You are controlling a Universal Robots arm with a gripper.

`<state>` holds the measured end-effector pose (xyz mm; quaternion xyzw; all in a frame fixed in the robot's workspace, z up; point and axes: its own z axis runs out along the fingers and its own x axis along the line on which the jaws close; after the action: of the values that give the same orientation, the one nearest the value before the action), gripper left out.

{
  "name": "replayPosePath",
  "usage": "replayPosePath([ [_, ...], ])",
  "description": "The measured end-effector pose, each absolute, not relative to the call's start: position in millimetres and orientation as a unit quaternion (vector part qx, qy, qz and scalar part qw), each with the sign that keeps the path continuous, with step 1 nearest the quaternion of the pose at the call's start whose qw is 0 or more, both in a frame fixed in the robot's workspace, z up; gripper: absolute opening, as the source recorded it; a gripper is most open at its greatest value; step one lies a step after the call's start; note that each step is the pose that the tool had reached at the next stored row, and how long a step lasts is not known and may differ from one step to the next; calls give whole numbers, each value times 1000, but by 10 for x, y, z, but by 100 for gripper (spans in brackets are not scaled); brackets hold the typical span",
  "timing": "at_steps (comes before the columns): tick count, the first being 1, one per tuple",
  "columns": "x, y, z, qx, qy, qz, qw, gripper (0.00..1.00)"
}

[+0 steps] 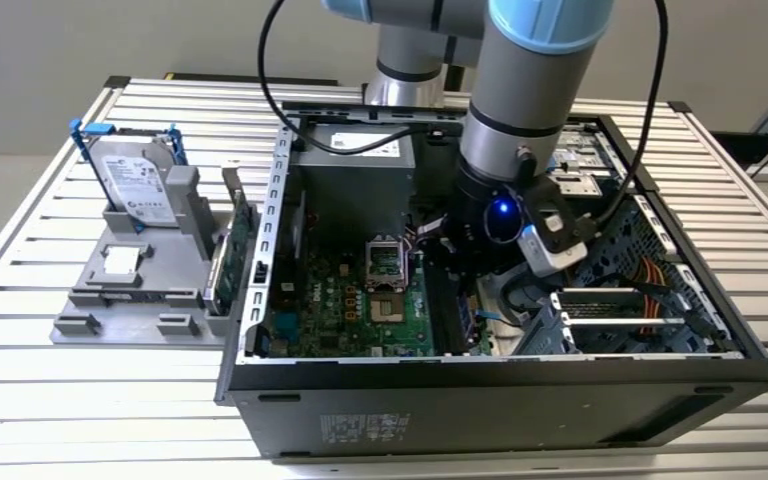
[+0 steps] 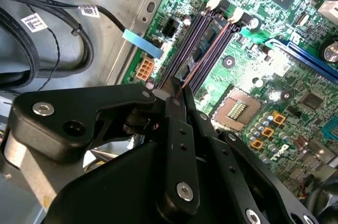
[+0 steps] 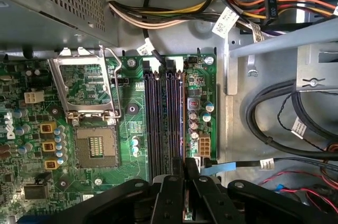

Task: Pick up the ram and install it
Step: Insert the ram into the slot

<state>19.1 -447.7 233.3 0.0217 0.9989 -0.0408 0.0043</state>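
Gripper (image 3: 185, 168) fingers closed edge-on around the ram (image 2: 178, 91), directly above the memory slots (image 3: 163, 123). Cables (image 3: 274, 129) and the processor socket (image 3: 95, 145) flank the slots.

Illumination is even and diffuse with soft shadows. The case interior (image 1: 357, 215) is dimmer. Glare appears on the motherboard (image 2: 274, 84) in the second wrist view. Foreground jaws are slightly soft.
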Motion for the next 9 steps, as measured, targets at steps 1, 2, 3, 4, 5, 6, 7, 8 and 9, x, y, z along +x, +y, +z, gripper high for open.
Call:
replayPosePath([
  [1,191,-4477,2328,22,999,-41,4,0],
  [2,191,-4477,2319,22,999,-41,4,0],
  [3,191,-4475,2314,22,999,-41,4,0],
  [4,191,-4471,2309,22,999,-41,4,0],
  [5,191,-4467,2304,22,999,-41,4,0],
  [6,191,-4467,2302,22,999,-41,4,0],
  [7,191,-4467,2298,22,999,-41,4,0],
  [8,191,-4466,2294,22,999,-41,4,0],
  [9,191,-4466,2288,22,999,-41,4,0],
])
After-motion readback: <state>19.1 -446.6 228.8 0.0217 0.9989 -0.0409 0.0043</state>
